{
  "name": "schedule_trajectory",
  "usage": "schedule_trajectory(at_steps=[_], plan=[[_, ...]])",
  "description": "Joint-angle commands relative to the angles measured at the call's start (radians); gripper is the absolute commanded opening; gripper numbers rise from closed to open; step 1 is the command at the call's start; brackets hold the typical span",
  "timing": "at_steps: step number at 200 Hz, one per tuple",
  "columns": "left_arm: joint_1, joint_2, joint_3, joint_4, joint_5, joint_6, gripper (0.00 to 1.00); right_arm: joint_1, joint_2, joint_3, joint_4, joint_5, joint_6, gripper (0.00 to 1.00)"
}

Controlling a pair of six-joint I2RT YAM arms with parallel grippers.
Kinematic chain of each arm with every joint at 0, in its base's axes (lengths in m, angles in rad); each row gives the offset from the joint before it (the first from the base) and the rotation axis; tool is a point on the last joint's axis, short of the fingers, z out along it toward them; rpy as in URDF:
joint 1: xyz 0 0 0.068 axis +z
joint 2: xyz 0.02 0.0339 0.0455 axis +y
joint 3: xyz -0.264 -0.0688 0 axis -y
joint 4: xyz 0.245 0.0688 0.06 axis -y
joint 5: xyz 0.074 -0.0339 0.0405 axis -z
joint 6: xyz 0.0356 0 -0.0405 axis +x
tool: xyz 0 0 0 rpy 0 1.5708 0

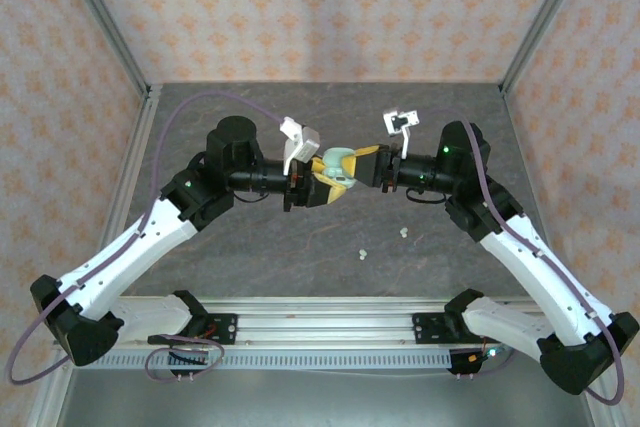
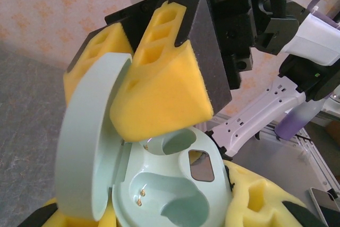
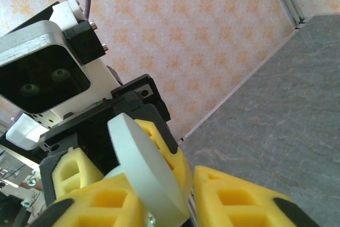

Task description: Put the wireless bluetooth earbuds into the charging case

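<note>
The pale green charging case (image 1: 335, 162) hangs above the table's middle, between both arms. My left gripper (image 1: 322, 187) is shut on its base (image 2: 175, 190); the yellow foam fingers (image 2: 260, 200) hug it from below. The case is open, and both sockets are bare. My right gripper (image 1: 362, 163) reaches in from the right. Its yellow fingers (image 2: 159, 83) sit on either side of the raised lid (image 2: 85, 147) and are closing on it. In the right wrist view, the lid (image 3: 143, 168) runs between those fingers (image 3: 249, 200). Two tiny whitish earbuds (image 1: 362, 253) (image 1: 404, 232) lie on the grey table in front.
The grey table (image 1: 250, 237) is boxed in by patterned walls and metal corner posts (image 1: 140, 87). An aluminium rail (image 1: 320, 332) with both arm bases runs along the near edge.
</note>
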Motion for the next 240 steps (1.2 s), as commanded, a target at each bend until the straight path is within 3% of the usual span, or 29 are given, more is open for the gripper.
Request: schedule_trajectory(at_steps=[1, 12, 41, 85, 139, 240], plan=[[-0.005, 0.001, 0.025, 0.043, 0.02, -0.009, 0.11, -0.001, -0.003, 0.042, -0.001, 0.019, -0.077, 0.19], [-0.004, 0.001, 0.026, 0.031, 0.011, -0.005, 0.17, -0.001, -0.006, 0.046, -0.001, 0.026, -0.097, 0.14], [-0.005, -0.009, 0.016, 0.026, -0.004, 0.005, 0.46, 0.0, -0.024, 0.054, -0.024, 0.079, -0.177, 0.11], [-0.003, -0.053, -0.023, 0.026, -0.076, 0.028, 0.73, 0.002, -0.045, 0.04, -0.004, 0.103, -0.228, 0.1], [0.029, -0.126, -0.089, 0.075, -0.096, 0.035, 0.75, 0.003, -0.035, 0.052, -0.042, 0.102, -0.313, 0.1], [0.029, -0.032, -0.06, 0.144, -0.018, 0.018, 0.71, 0.006, 0.033, 0.09, -0.038, 0.044, -0.329, 0.1]])
